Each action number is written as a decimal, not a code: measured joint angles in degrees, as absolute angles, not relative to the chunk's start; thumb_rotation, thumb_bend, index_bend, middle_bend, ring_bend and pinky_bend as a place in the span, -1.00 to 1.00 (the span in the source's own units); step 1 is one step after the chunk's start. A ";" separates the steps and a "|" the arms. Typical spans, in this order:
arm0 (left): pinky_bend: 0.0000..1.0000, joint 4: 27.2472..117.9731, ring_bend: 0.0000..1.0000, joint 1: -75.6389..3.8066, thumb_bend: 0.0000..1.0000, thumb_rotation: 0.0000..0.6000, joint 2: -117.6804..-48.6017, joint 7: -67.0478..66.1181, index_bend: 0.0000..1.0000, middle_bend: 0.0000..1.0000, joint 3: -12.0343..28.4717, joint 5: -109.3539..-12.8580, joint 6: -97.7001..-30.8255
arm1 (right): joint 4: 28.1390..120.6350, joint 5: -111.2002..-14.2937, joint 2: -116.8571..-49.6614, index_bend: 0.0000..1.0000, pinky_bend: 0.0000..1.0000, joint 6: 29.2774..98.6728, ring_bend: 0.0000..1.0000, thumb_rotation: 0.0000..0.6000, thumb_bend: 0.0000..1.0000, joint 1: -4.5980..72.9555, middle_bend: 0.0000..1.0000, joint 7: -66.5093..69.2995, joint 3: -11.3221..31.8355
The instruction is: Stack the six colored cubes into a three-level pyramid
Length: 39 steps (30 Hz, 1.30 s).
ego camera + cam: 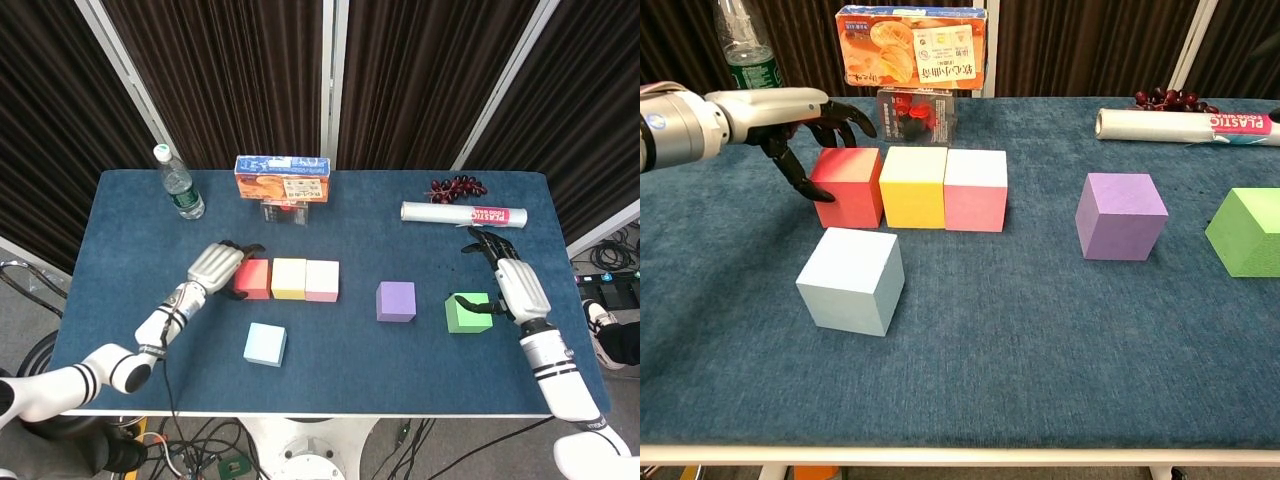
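Nearest on the blue surface [140, 230] sits the light blue cube [851, 279]. Behind it, red [847, 186], yellow [913, 186] and pink [976, 189] cubes touch in a row. Left robot hand [790, 113] spread beside red; right robot hand [505, 282] spread by the green cube [467, 312], purple cube [396, 301] between.

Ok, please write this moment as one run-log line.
base row: red cube, yellow, pink touching | left hand at red cube | right hand by green cube | nothing stacked
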<state>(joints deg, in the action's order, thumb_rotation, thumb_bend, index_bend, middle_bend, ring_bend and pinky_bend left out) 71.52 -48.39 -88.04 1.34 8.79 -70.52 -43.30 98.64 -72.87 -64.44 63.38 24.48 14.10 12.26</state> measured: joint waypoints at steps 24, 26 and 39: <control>-0.55 69.06 -0.38 -49.94 -0.73 1.00 -89.47 2.88 -0.65 -0.19 8.69 -73.33 -42.93 | 98.03 -72.30 -64.49 -1.00 -1.00 63.63 -1.00 1.00 -0.78 24.12 -0.50 14.63 12.36; -0.55 69.00 -0.38 -50.05 -0.73 1.00 -89.49 2.96 -0.65 -0.19 8.72 -73.32 -42.80 | 97.98 -72.31 -64.49 -1.00 -1.00 63.68 -1.00 1.00 -0.78 24.06 -0.50 14.62 12.33; -0.56 68.85 -0.41 -50.20 -0.74 1.00 -89.67 3.53 -0.65 -0.35 8.71 -73.34 -42.76 | 97.78 -72.28 -64.53 -1.00 -1.00 63.74 -1.00 1.00 -0.78 23.89 -0.50 14.89 12.33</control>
<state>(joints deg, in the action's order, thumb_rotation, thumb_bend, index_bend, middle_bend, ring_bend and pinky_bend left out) 68.85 -50.20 -89.67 3.53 8.71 -73.34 -42.76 97.78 -72.28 -64.53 63.74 23.89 14.89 12.33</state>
